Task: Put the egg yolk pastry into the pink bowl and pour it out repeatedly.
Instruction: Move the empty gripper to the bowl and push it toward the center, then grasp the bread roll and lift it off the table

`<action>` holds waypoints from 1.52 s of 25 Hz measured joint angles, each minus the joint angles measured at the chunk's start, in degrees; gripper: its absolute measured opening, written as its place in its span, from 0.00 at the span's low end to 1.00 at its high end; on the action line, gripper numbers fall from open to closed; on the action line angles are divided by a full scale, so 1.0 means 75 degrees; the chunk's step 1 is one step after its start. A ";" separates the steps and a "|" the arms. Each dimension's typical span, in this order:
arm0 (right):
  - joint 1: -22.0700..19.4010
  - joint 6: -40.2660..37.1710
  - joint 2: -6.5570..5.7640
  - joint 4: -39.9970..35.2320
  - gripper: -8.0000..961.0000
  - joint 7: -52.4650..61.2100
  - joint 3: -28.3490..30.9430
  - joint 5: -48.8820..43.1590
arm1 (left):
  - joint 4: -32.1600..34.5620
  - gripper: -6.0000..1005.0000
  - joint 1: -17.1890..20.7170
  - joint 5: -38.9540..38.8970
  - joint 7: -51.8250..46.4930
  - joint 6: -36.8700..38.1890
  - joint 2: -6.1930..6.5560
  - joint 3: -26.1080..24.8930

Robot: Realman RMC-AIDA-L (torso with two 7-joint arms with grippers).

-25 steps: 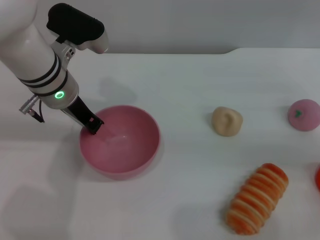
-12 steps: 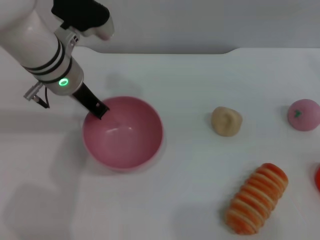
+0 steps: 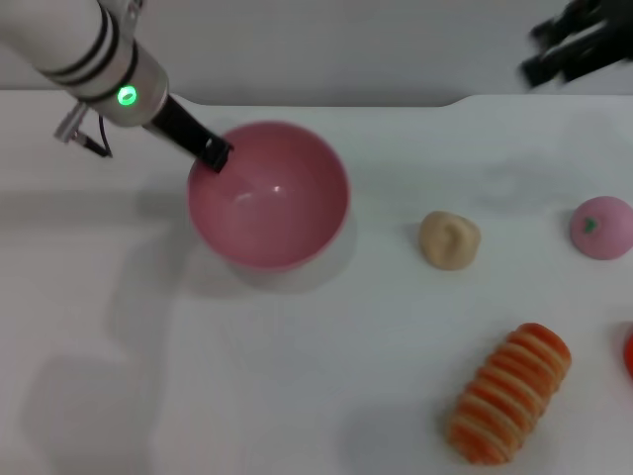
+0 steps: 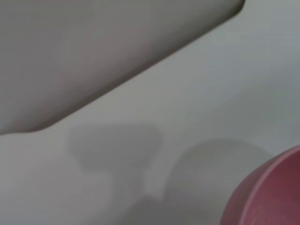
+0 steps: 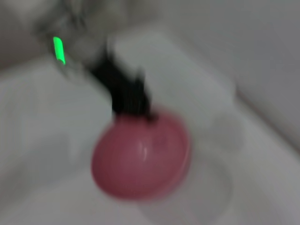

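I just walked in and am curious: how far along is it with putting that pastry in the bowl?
Looks early, or between rounds. The left gripper grips the rim of the pink bowl, lifted and empty. The egg yolk pastry sits on the table. The right gripper is up at the far right. Loading and pouring remain.

bowl [image 3: 269, 198] left; pastry [image 3: 449, 239] right of it; ball [image 3: 601, 228] far right; roll [image 3: 510, 393] nearest
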 joint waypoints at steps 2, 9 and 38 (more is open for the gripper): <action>0.0344 0.0424 0.0536 0.0181 0.59 -0.0149 -0.0228 -0.1071 | 0.0099 0.05 -0.0121 -0.0005 0.0002 0.0220 0.0014 -0.0212; 0.0683 0.2623 0.2136 0.0680 0.59 -0.0301 -0.0797 -0.3887 | 0.0523 0.05 -0.0396 -0.0011 0.0016 0.0800 0.0016 -0.0461; 0.0646 0.4789 0.2405 0.2544 0.28 0.0230 -0.1978 -0.4123 | 0.0820 0.05 -0.0410 -0.0026 0.0022 0.1064 -0.0038 -0.0340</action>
